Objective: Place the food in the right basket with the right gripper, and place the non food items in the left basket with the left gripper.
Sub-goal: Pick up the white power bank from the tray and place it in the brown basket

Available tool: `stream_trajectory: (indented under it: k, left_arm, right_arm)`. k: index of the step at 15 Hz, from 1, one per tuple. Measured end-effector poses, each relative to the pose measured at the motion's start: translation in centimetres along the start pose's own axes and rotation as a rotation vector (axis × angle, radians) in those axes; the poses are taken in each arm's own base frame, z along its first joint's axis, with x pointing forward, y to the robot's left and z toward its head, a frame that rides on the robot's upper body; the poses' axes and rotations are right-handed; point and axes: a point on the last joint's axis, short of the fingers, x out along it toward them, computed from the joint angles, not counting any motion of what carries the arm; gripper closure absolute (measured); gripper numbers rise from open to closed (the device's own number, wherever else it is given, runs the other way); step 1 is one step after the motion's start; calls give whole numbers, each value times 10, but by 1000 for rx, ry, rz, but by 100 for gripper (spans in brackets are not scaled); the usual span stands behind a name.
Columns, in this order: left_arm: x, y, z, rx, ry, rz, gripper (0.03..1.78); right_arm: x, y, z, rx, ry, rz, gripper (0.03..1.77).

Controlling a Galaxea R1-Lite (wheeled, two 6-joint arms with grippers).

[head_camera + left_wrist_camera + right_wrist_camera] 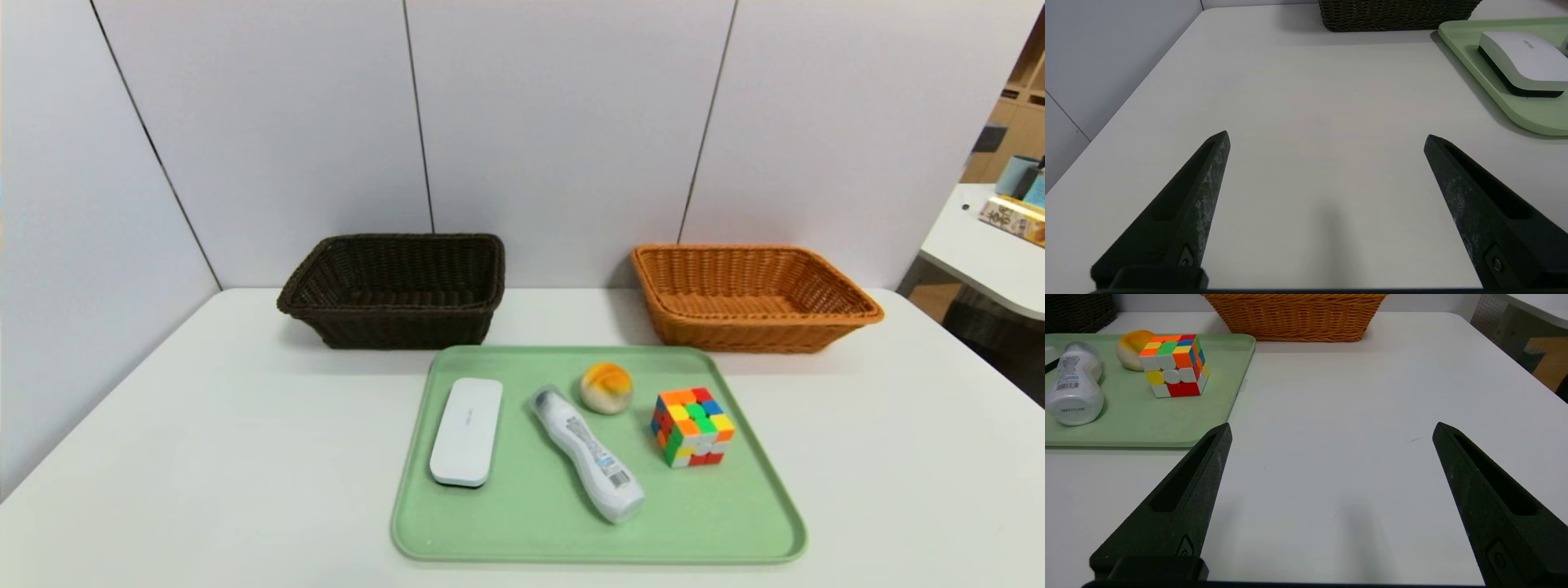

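On the green tray lie a flat white case, a slim white bottle, the orange-yellow food ball and a multicoloured cube. The dark brown left basket and the orange-tan right basket stand behind the tray, and nothing shows inside either. My left gripper hovers open over bare table to the left of the tray. My right gripper hovers open over bare table to the right of the tray. Neither arm shows in the head view.
Grey wall panels close off the table's back and left side. A second table with a box and cups stands beyond the right edge. The white table has bare surface on both sides of the tray.
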Motion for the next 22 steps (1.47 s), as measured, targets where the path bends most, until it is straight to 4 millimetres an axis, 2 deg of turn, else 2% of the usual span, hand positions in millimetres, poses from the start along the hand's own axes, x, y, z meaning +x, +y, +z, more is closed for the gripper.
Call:
stream_trajectory:
  k: [17, 22]
  left_arm:
    - [0, -1, 0, 48, 0, -23, 12]
    - [-6, -1, 3, 70, 74, -28, 12]
  right_arm:
    - [1, 0, 0, -10, -22, 1, 10]
    - [1, 0, 0, -6, -23, 1, 10]
